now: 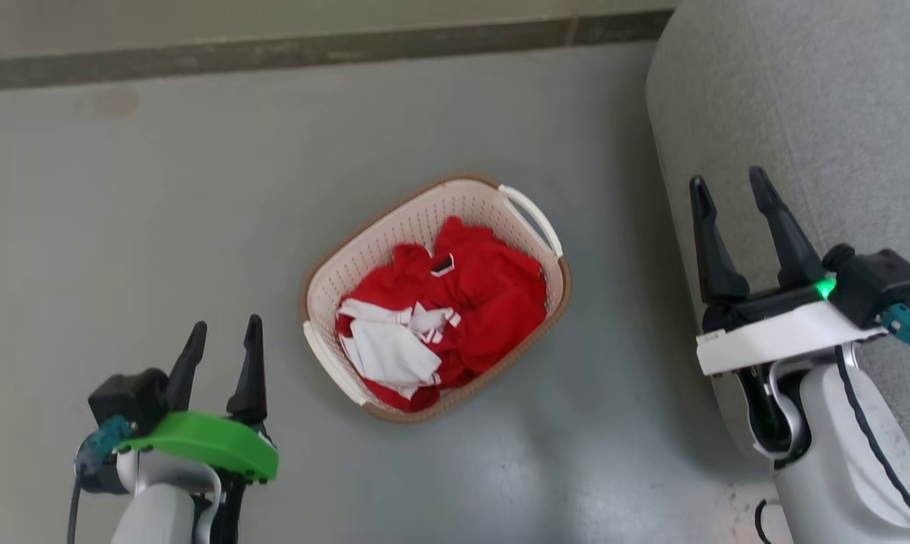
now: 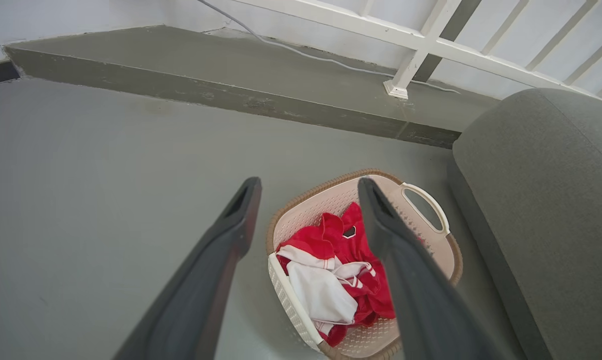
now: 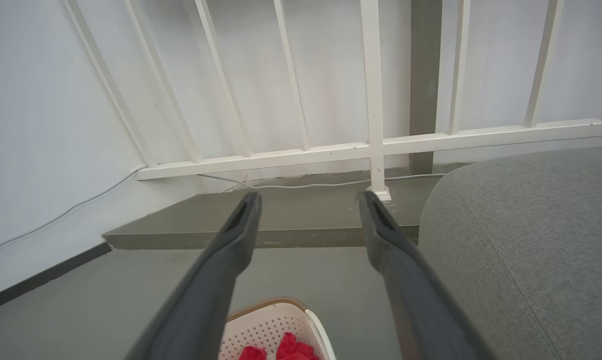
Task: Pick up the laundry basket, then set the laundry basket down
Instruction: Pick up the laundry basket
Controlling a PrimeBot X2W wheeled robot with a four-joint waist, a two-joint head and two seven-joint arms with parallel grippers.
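On the grey floor [image 1: 160, 227], near the grey sofa [image 1: 803, 113], stands the laundry basket [image 1: 394, 227] with red and white clothes [image 1: 455, 302] inside. The left gripper [image 1: 226, 325] and the right gripper [image 1: 728, 177] hang apart from it, fingers spread, empty. Lifting and setting down both seem not yet done.

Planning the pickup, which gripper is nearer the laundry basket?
Left. The left gripper is just left of the laundry basket; the right gripper is farther to its right, by the sofa.
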